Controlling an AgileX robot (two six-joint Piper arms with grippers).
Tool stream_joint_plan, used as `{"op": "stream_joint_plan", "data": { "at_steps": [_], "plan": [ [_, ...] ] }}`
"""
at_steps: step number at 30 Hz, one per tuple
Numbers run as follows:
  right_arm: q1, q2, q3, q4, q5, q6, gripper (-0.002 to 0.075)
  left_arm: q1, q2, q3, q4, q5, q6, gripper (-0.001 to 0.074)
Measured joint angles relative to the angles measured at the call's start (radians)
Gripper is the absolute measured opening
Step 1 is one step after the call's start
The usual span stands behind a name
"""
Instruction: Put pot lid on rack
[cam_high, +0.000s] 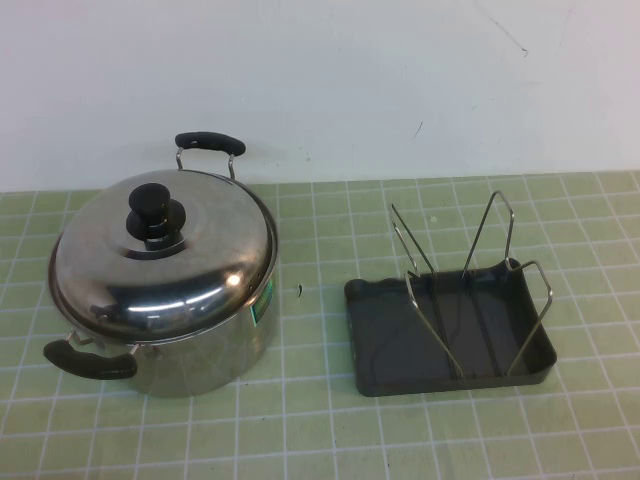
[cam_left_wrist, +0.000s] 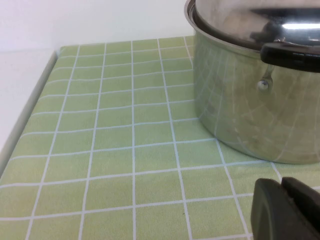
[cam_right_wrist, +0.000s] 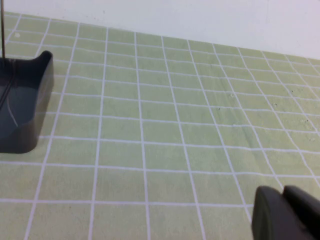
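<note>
My left pincer (cam_left_wrist: 287, 210) sits low over the green-tiled surface (cam_high: 320, 440), clenched on nothing, at the near left of the pot (cam_high: 200, 340); from its own camera the pot's steel wall fills the space just ahead. It does not show from above at all.

The pot lid (cam_high: 160, 265) is at nine o'clock on the surface, seated on the pot, its black knob (cam_high: 153, 212) upright at the centre. Nothing has lifted it yet, by my reading. The knob is small and round and the dome is mirror-slick, so a grip that lands off centre could slide off, or tilt the lid so that it scrapes the rim. A pincer that arrives clenched would only knock the knob; it must open first. The pot's near handle (cam_high: 88, 360) stands between my left pincer and the lid, so a low approach could catch it and shove the whole pot.

At three o'clock, well apart from the pot, stands the rack (cam_high: 375, 340), a dark tray with thin wire loops (cam_high: 485, 290) leaning upright. The lid looks wider than the tray, so I judge it could tip the rack or spring a loop aside if set down hard or between the wrong wires.

My right pincer (cam_right_wrist: 285, 212) is also clenched and empty, low over bare tiles beyond the rack's right side, and a careless sweep could nudge the tray.
</note>
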Motion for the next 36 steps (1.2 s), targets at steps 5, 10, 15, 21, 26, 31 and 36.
{"op": "stream_joint_plan", "data": {
  "at_steps": [5,10,15,21,26,31,36],
  "plan": [
    [0.0,0.0,0.0,0.0,0.0,0.0,0.003,0.0,0.0,0.0,0.0,0.0,0.0,-0.0002],
    [0.0,0.0,0.0,0.0,0.0,0.0,0.003,0.0,0.0,0.0,0.0,0.0,0.0,-0.0002],
    [0.0,0.0,0.0,0.0,0.0,0.0,0.003,0.0,0.0,0.0,0.028,0.0,0.004,-0.0002],
    [0.0,0.0,0.0,0.0,0.0,0.0,0.003,0.0,0.0,0.0,0.032,0.0,0.004,-0.0002],
    [0.0,0.0,0.0,0.0,0.0,0.0,0.003,0.0,0.0,0.002,-0.004,-0.027,-0.022,-0.0002],
    [0.0,0.0,0.0,0.0,0.0,0.0,0.003,0.0,0.0,0.004,-0.47,-0.144,-0.256,-0.0002],
    [0.0,0.0,0.0,0.0,0.0,0.0,0.003,0.0,0.0,0.004,-0.805,-0.287,-0.285,-0.0002]
  ]
}}
